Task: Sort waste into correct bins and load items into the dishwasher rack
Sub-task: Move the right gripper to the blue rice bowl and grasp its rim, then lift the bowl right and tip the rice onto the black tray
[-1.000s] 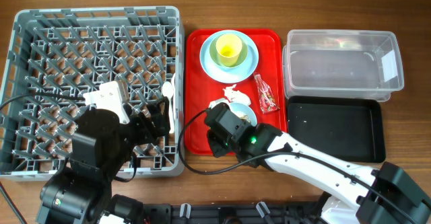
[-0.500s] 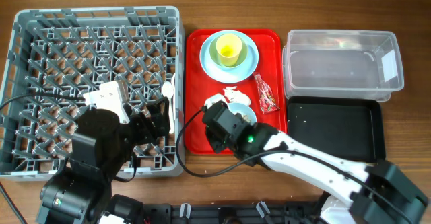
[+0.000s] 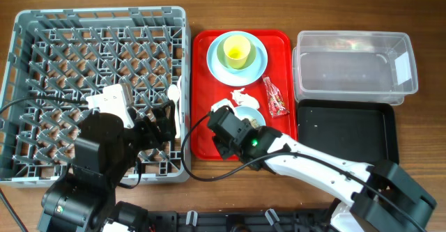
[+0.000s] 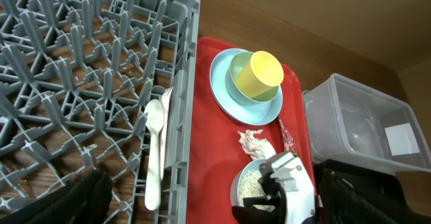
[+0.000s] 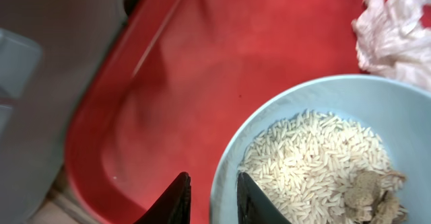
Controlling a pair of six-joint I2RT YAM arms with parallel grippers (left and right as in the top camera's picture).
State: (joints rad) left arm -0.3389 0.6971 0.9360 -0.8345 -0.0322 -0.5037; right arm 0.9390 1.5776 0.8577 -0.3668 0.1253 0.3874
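A light-blue bowl (image 5: 316,89) of rice-like crumbs (image 5: 316,157) sits on the red tray (image 5: 202,62). My right gripper (image 5: 212,197) straddles its left rim, one finger inside and one outside, with a sliver of tray still showing between the outer finger and the rim. From overhead the right gripper (image 3: 232,115) covers part of the bowl (image 3: 251,112). A crumpled napkin (image 3: 239,95) and red wrapper (image 3: 274,97) lie just beyond. The yellow-green cup (image 3: 237,49) stands on the plate (image 3: 217,65). My left gripper (image 4: 209,190) hangs wide open and empty over the rack (image 3: 97,23), near the spoon (image 4: 153,150) and fork (image 4: 166,109).
The clear tub (image 3: 352,65) stands at the far right with the black tray (image 3: 348,131) in front of it. The rack's tall right wall (image 4: 185,116) runs along the red tray's left edge, close to my right wrist.
My right arm has edged slightly toward the bowl and its jaws have narrowed round the rim. The left arm has not moved.
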